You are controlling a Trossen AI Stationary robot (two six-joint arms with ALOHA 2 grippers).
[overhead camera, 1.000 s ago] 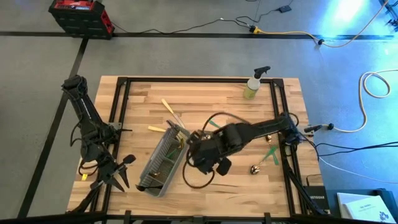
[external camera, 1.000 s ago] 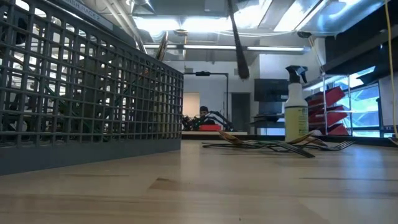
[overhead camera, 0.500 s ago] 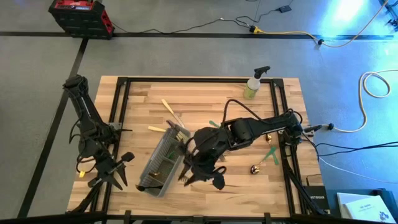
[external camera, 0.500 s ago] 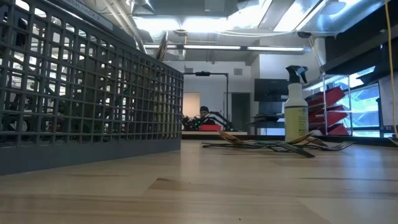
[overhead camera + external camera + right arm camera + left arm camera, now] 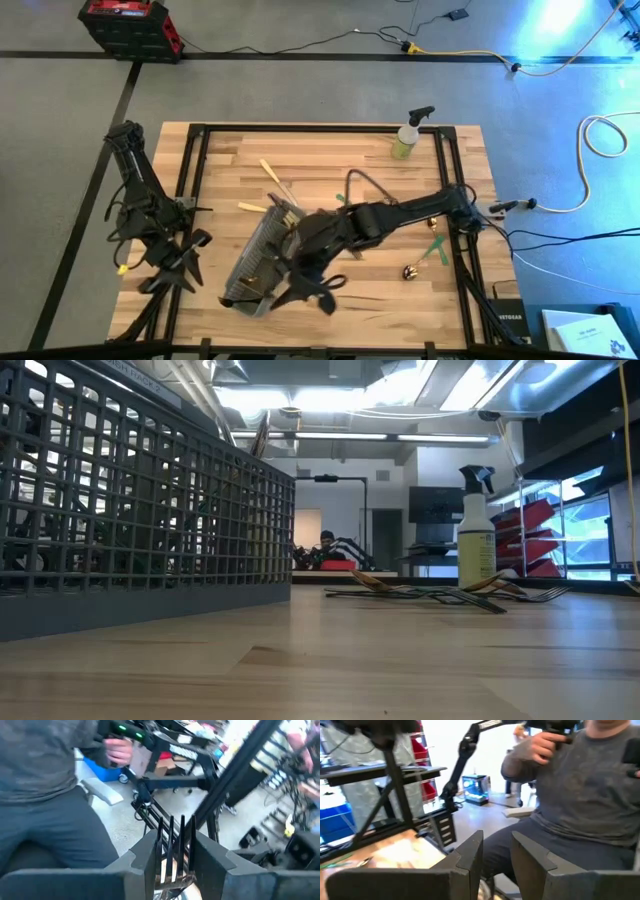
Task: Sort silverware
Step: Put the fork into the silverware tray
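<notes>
My right gripper (image 5: 303, 285) is by the near end of the grey wire-mesh caddy (image 5: 262, 262), shut on a fork (image 5: 172, 847). The caddy also fills the left of the low view (image 5: 130, 510). My left gripper (image 5: 183, 266) is near the table's left near corner; in its wrist view (image 5: 497, 860) it is open and empty. Loose silverware lies flat on the table beyond the caddy (image 5: 276, 181) and toward the right (image 5: 411, 270); in the low view it shows as a flat pile (image 5: 440, 592). My right gripper pinches the fork between its two fingers (image 5: 145, 857), at the gold head just below the tines (image 5: 172, 879). The tines (image 5: 171, 837) stick out past the fingertips, in line with the fingers. The fork's handle is hidden behind the gripper.
A yellow-green spray bottle (image 5: 408, 135) stands at the table's far right, also in the low view (image 5: 477, 530). A person in grey (image 5: 580, 785) stands past the table's near edge, holding a control handle. Black frame rails run along the table's left and right sides.
My right gripper has gone toward the table's near left, from beside the caddy's middle to its near end, carrying the fork. A slim dark shape hanging at the top of the low view a second ago has left that view.
</notes>
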